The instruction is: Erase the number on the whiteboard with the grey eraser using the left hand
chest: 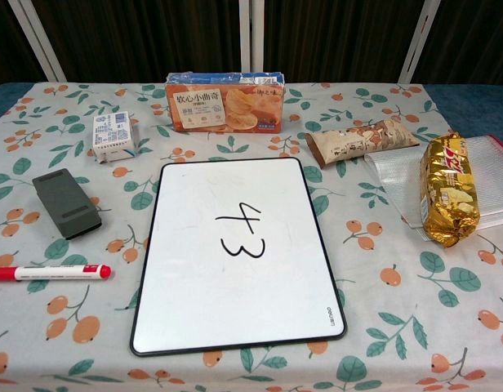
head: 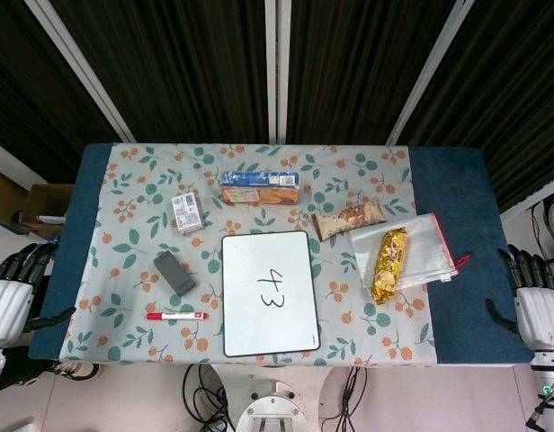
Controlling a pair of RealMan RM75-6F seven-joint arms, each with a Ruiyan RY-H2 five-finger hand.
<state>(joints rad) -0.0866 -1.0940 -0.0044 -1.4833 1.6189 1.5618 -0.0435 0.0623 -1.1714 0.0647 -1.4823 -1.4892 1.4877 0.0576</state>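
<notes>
Head view: task not begun, by the look of it. Whiteboard (head: 269, 293) lies flat at table centre, the number (head: 271, 288) "43" fully legible, no smears on the white. Grey eraser (head: 174, 272) sits on the flowered cloth at about 9 o'clock from the board, just beside its left edge, untouched. Red marker (head: 176, 316) lies at 7 o'clock from the eraser, near the front edge.

Left robot hand (head: 12, 292) hangs off the left edge of the tabletop (head: 457, 225), well apart from the eraser, fingers apart, holding nothing. Right robot hand (head: 533, 297) hangs off the right edge, likewise empty with fingers spread; both are partly cut by the frame, so finger posture is my best reading. Neither shows in the chest view.

Left to do, I judge: everything. Reach to the eraser, grasp it, carry it to the board, wipe across both digits.

Containers: clear zip pouch (head: 412, 247) with red trim at 3 o'clock from the board; gold snack packet (head: 388, 265) lies on top of it, not inside as far as I can tell. Orange biscuit box (head: 259, 187) at 12 o'clock, closed. Small white carton (head: 186, 213) at 11 o'clock, closed. Brown wrapped bar (head: 349, 219) at 1 o'clock, sealed.
</notes>
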